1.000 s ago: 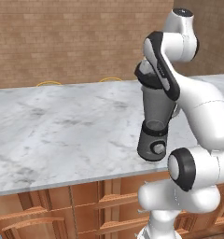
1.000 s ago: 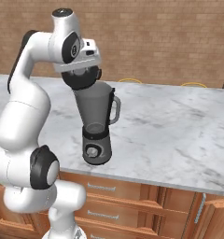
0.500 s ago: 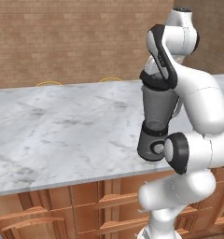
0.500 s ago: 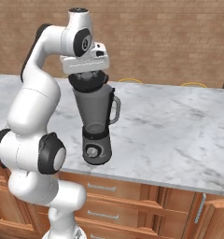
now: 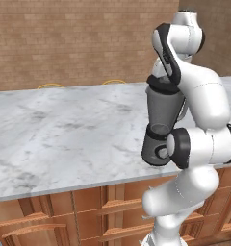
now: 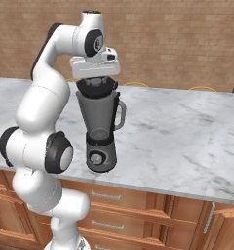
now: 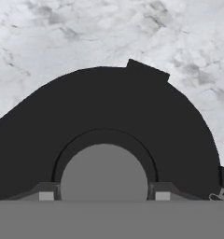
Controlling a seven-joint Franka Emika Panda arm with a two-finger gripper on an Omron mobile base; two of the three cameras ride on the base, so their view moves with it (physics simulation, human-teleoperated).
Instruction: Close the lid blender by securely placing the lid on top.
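The blender (image 6: 100, 134) stands near the front edge of the marble counter, a dark base with a round knob under a smoky jar with a side handle. The black lid (image 6: 96, 87) lies level right at the jar's mouth; I cannot tell whether it is seated. My gripper (image 6: 95, 81) points straight down over it, shut on the lid's grey centre knob (image 7: 104, 172). In the hand view the lid (image 7: 109, 107) spreads wide, its pointed tab (image 7: 147, 71) at the top, my fingertips (image 7: 46, 195) flanking the knob. From the left base view the blender (image 5: 160, 120) is partly hidden behind my arm.
The grey marble counter (image 5: 64, 129) stretches wide to the left of the blender and to its right (image 6: 187, 132). A brick wall (image 6: 177, 44) rises behind it. Wooden drawers (image 6: 124, 210) run below the front edge.
The hand has carried the lid a little sideways over the jar and levelled it above the mouth. The elbow has risen a little. The blender has stayed put.
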